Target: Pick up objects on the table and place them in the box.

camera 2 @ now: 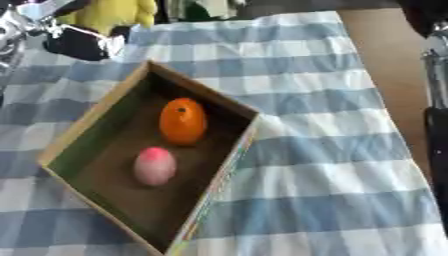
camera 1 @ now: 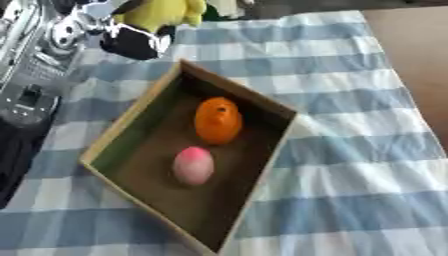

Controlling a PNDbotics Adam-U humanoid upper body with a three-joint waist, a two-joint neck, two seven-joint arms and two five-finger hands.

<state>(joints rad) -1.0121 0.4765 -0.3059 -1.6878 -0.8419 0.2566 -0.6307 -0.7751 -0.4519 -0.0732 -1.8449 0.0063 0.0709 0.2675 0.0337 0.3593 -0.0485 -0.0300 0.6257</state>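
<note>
Blue-and-white checked cloth (camera 1: 350,165) covers the table before me, with bare brown surface (camera 1: 416,45) showing past its right edge. On the cloth sits the box (camera 1: 114,137), an open cardboard tray turned askew, its long axis running from the far corner near the middle of the table down toward the near edge, one corner pointing away from me. Inside lie two things: an orange fruit (camera 1: 218,120) toward the far end, its long axis roughly along the box and a dark spot at its top, and a pink egg-shaped thing (camera 1: 192,165) just nearer, close beside the fruit but whether touching I cannot tell.

My left hand (camera 1: 136,40) shows at the upper left, beyond the box's far corner, black and silver, up against a yellow plush toy (camera 1: 162,12); I cannot tell how its fingers are set or whether they hold the toy. My left arm (camera 1: 31,80) comes in along the left edge. My right arm (camera 2: 435,100) shows at the right edge, with part of its hand.
</note>
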